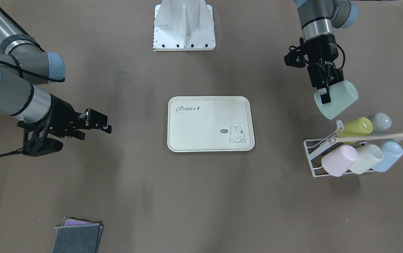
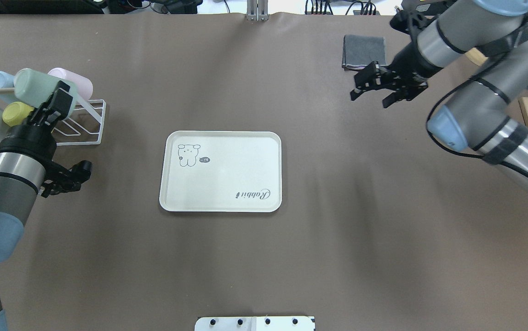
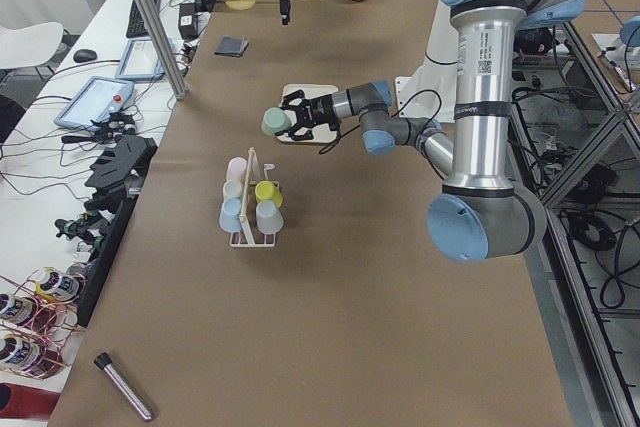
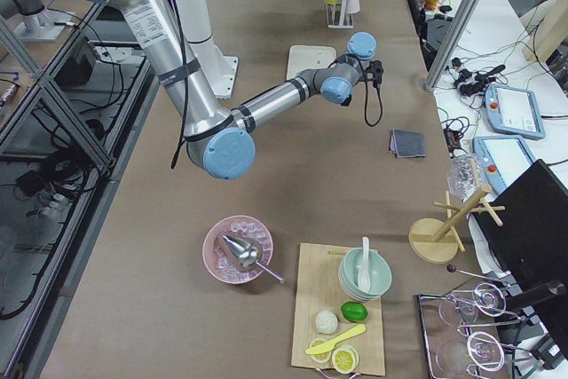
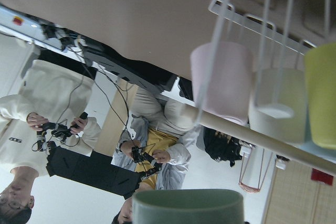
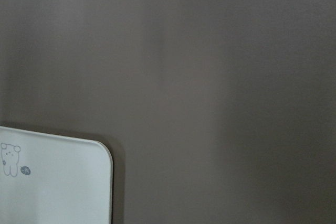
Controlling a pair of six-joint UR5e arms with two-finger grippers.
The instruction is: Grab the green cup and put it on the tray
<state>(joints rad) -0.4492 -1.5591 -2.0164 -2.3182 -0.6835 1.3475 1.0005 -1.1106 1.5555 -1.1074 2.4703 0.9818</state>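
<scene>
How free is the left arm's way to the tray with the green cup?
Probably free, yes. The left gripper holds the green cup apart from the rack; only bare table lies between it and the tray. The right gripper hovers on the tray's other side.

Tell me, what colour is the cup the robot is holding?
The green cup is pale mint green; the exterior front-facing view shows it best.
</scene>
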